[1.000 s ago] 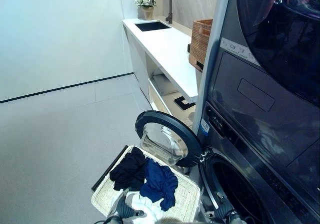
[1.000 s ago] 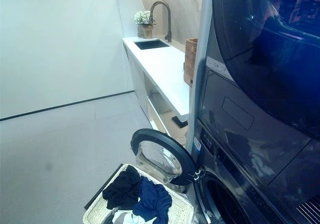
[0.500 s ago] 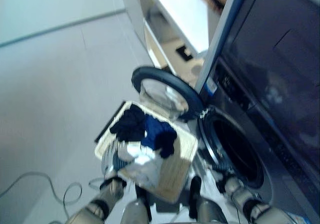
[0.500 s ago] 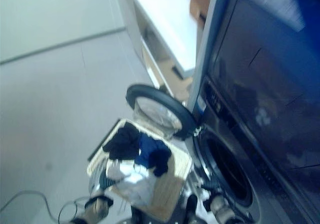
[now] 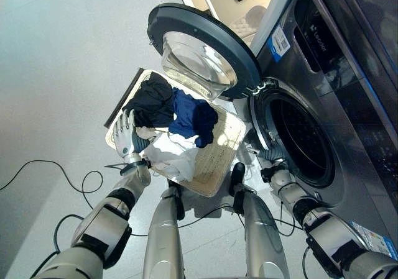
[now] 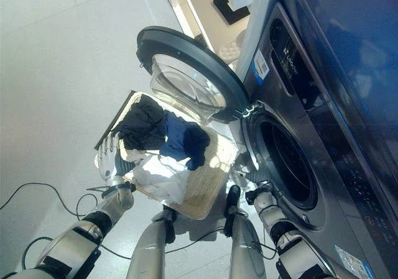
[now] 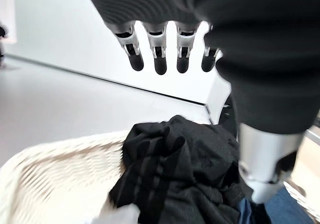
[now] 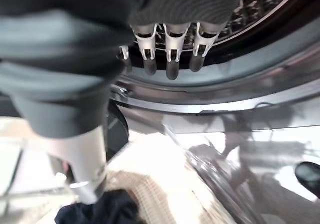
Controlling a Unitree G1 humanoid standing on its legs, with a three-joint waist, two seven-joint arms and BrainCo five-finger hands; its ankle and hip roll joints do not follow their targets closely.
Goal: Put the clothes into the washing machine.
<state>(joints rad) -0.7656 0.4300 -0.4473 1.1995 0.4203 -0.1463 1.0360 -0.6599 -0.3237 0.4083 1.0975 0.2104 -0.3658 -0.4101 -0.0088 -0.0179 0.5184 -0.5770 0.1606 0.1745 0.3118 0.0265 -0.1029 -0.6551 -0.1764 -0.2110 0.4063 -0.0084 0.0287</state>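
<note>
Pale woven wicker laundry basket (image 5: 214, 167) with a rough weave, matt black cloth garment (image 5: 149, 104), soft navy-blue cloth garment (image 5: 194, 117), crumpled white cloth (image 5: 171, 158), glossy dark-grey washing machine (image 5: 323, 92), clear glass door bowl (image 5: 198, 64), perforated shiny metal drum (image 8: 260, 12), smooth pale floor (image 5: 56, 74).

left arm (image 5: 101, 228): silver-grey shell segments, black panel on the forearm, dark band near the wrist
right arm (image 5: 328, 237): same look, silver-grey shells with a black panel and black joint rings
left hand (image 5: 124, 139): silver fingers, dark ribbed cover on the thumb and palm side
left fingers (image 7: 159, 52): silver slotted links, rounded dark tips
left thumb (image 7: 262, 161): thick silver barrel below the dark cover
right hand (image 8: 185, 4): dark ribbed cover, finely grooved
right fingers (image 8: 171, 59): silver, dark tips
right thumb (image 8: 86, 156): silver barrel
</note>
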